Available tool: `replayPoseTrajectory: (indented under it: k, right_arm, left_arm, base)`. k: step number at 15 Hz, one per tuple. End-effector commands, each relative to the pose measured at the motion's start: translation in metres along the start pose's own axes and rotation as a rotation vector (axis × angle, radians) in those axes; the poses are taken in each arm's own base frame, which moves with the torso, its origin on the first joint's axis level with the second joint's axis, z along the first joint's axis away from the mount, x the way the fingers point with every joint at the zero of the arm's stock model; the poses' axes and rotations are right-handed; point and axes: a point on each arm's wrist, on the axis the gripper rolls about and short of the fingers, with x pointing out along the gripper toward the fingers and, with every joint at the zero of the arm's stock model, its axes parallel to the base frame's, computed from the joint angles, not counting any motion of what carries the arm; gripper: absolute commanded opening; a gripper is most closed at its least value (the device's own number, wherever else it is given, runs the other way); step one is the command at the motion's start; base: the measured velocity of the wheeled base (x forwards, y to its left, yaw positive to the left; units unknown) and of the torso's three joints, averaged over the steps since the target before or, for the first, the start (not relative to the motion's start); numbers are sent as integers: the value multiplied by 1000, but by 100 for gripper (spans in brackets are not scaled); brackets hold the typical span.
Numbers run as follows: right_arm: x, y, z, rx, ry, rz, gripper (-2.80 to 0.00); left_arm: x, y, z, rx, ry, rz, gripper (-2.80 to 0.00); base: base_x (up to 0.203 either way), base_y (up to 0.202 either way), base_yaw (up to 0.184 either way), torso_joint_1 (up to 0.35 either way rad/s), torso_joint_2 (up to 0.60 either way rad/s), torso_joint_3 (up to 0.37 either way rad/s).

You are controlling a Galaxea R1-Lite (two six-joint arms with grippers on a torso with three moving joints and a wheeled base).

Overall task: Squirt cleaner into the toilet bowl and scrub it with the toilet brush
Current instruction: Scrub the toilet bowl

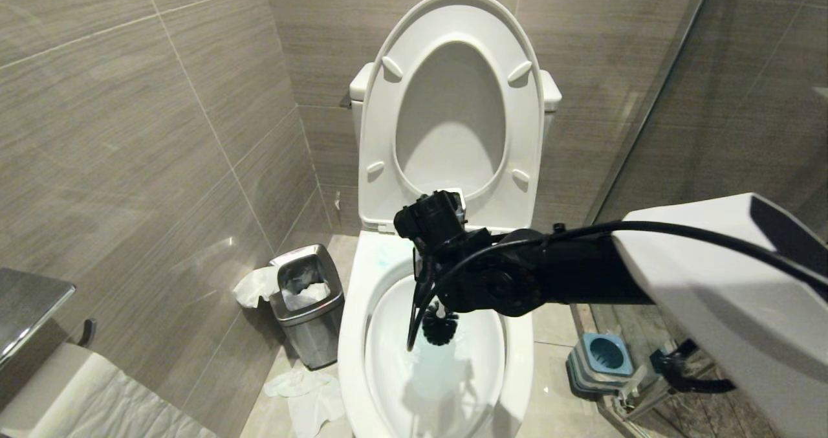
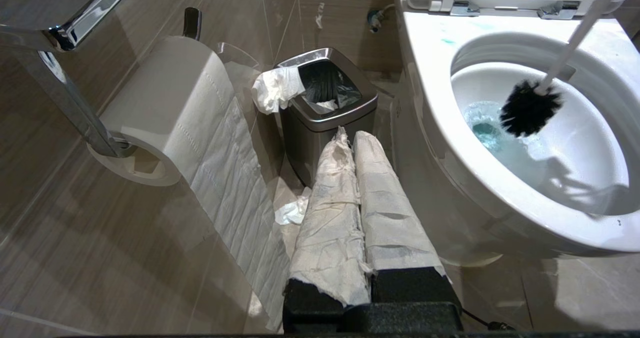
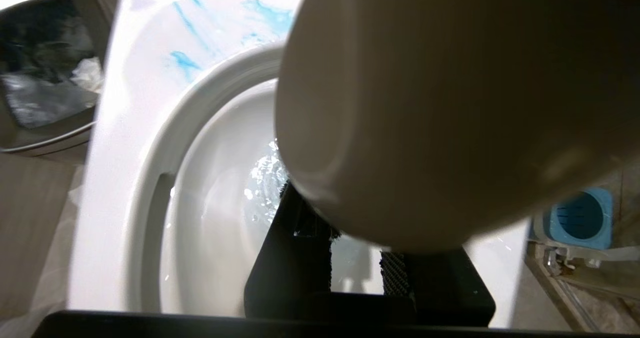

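Already the squirting looks done: turquoise-blue cleaner point(image 3: 186, 61) lies in thin smears on the broad far-left rim of the large glossy white ceramic toilet bowl point(image 1: 352, 334), and the water in the basin carries a teal tint. Scrubbing is what I judge to be in hand now, and not finished; the smears on the rim sit untouched.

My right gripper point(image 1: 432, 257) hangs over the far part of the basin, jaws drawn in on the slim whitish handle of the toilet brush point(image 2: 529, 109). Handle runs down and to the left; bushy black bristle head is inside the bowl, at or just above the tinted water, near the far wall. Contact with the ceramic I cannot tell.

My left gripper point(image 2: 361, 143), fingers wrapped in white paper and pressed together, holds nothing; parked low, left of the bowl.

Containers:
- small steel waste bin point(image 1: 309, 308), left of the bowl, dark liner, crumpled white tissue in it and spilling over its left edge.
- square blue-grey ribbed brush holder point(image 1: 598, 362), on the floor to the right, socket empty.
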Motion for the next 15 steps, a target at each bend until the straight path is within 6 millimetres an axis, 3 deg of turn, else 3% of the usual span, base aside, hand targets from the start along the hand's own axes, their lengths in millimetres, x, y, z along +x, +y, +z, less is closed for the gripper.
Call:
replayPoseTrajectory:
  k: [1, 4, 7, 15]
  right_arm:
    - [-61, -25, 40, 61, -77, 47, -280]
    - [-100, -49, 60, 94, -121, 70, -280]
    - [-122, -66, 50, 76, -102, 81, -280]
    - [-135, -74, 43, 66, -97, 96, -280]
  left_arm:
    - [0, 0, 0, 0, 1, 0, -280]
    - [0, 0, 0, 0, 1, 0, -280]
    - [0, 0, 0, 0, 1, 0, -280]
    - [0, 0, 0, 0, 1, 0, -280]
  base:
    - [0, 0, 0, 0, 0, 0]
    - [0, 0, 0, 0, 0, 0]
    - [0, 0, 0, 0, 0, 0]
    - [0, 0, 0, 0, 0, 0]
